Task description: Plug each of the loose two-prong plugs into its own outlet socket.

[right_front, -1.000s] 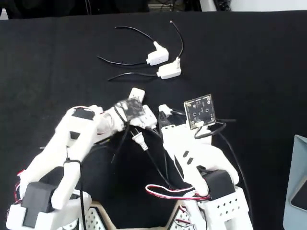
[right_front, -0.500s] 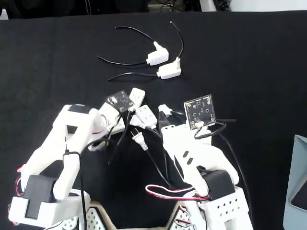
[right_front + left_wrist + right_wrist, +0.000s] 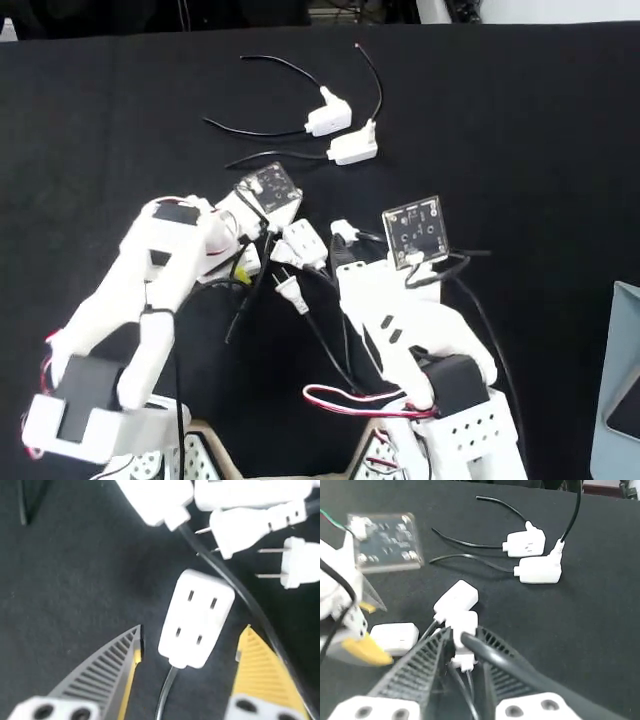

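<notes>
Left gripper (image 3: pixel 191 630) straddles socket (image 3: pixel 196 617) wide open and empty, apparently to steady it. Right gripper (image 3: pixel 460 639), near socket, clamps plug (image 3: pixel 463 621).

The white left arm (image 3: pixel 150 270) stretches from its base forward and inward, its wrist bent downward. Its left claw (image 3: pixel 191 630) stands open, one grey ribbed finger (image 3: pixel 107 665) and one yellow finger (image 3: pixel 257 665) spread wide apart. The white right arm (image 3: pixel 410 320) leans forward beside it. The right claw (image 3: pixel 459 637) has its dark ribbed fingers (image 3: pixel 420 670) pinched on a small white plastic connector (image 3: pixel 464 625).
</notes>
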### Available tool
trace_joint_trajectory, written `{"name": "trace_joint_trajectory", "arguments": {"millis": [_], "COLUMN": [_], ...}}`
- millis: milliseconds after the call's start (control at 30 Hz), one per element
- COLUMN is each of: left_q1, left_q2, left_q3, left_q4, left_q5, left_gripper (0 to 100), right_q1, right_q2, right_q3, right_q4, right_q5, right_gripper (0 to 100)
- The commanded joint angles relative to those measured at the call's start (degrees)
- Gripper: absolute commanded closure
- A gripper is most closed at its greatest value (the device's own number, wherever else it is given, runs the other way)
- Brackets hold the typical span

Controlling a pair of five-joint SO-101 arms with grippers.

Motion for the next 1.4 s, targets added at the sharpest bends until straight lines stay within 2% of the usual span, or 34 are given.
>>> {"name": "trace_joint_trajectory", "arguments": {"millis": [0, 100, 200, 333, 433, 500, 667, 833, 1100, 1267, 1367], "left_q1": [1.45, 1.1, 0.22, 0.04, -0.04, -0.66, -2.24, -2.77, -2.95, -3.65, -5.41], "left_q2": [6.77, 11.69, 11.6, 7.74, 3.96, 1.93, -0.53, 0.44, -0.18, -1.67, -6.42], "left_q3": [-5.76, -7.96, -8.04, -7.87, -7.52, -6.9, -3.03, -0.84, -0.57, -0.57, -0.84], "left_q4": [-3.08, -2.73, -2.55, 5.27, 11.43, 14.33, 14.51, 8.79, 7.65, 8.0, 11.08], "left_q5": [-0.88, -0.62, -0.53, -0.53, -0.53, -0.35, 4.13, 9.32, 16.53, 16.53, 16.62], "left_gripper": [70, 70, 79, 92, 97, 97, 97, 96, 72, 71, 71], "right_q1": [0.26, 0.26, 0.26, 0.26, 0.26, 0.26, 0.26, 0.26, 0.26, 0.26, 0.26], "right_q2": [-0.48, -0.48, -0.48, -0.48, -0.48, -0.57, -0.57, -0.57, -0.57, -0.57, -0.48], "right_q3": [-0.48, -0.48, -0.48, -0.48, -0.48, -0.48, -0.48, -0.48, -0.48, -0.48, -0.57], "right_q4": [0.0, 0.0, 0.0, 0.0, 0.0, 0.0, 0.0, 0.0, 0.0, 0.09, 0.09], "right_q5": [0.0, 0.0, 0.0, 0.0, 0.0, 0.0, 0.0, -0.09, -0.09, -0.09, -0.09], "right_gripper": [98.7, 98.7, 98.7, 98.7, 98.7, 98.7, 98.7, 98.7, 98.7, 98.7, 98.7]}}
